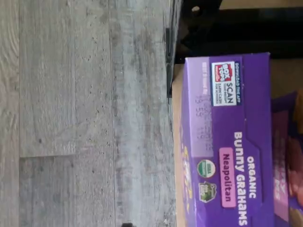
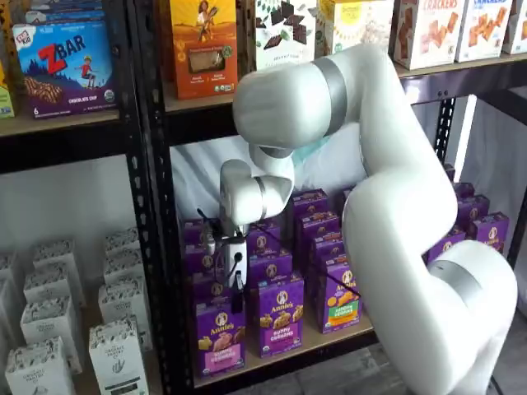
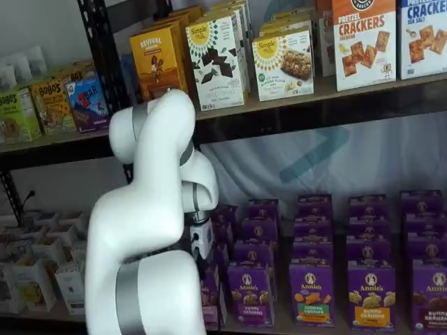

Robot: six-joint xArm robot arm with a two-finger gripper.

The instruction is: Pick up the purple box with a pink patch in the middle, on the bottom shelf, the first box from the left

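The purple box (image 2: 220, 333) stands upright at the left end of the bottom shelf (image 2: 288, 360), front row, with a pink band across its lower front. In the wrist view I see its top face (image 1: 227, 142), labelled Bunny Grahams Neapolitan with a pink patch. In a shelf view the arm hides most of it, leaving only an edge (image 3: 211, 299). My gripper (image 2: 236, 298) hangs just above this box, white body over black fingers. It also shows in a shelf view (image 3: 202, 266). The fingers appear side-on, so no gap can be judged. They hold nothing that I can see.
More purple Annie's boxes fill the shelf in rows to the right (image 2: 278, 317), one with a green patch (image 2: 338, 304). A black upright (image 2: 156, 247) stands close on the left, with white cartons (image 2: 49, 329) beyond it. The upper shelf (image 3: 314, 105) carries orange and white cartons.
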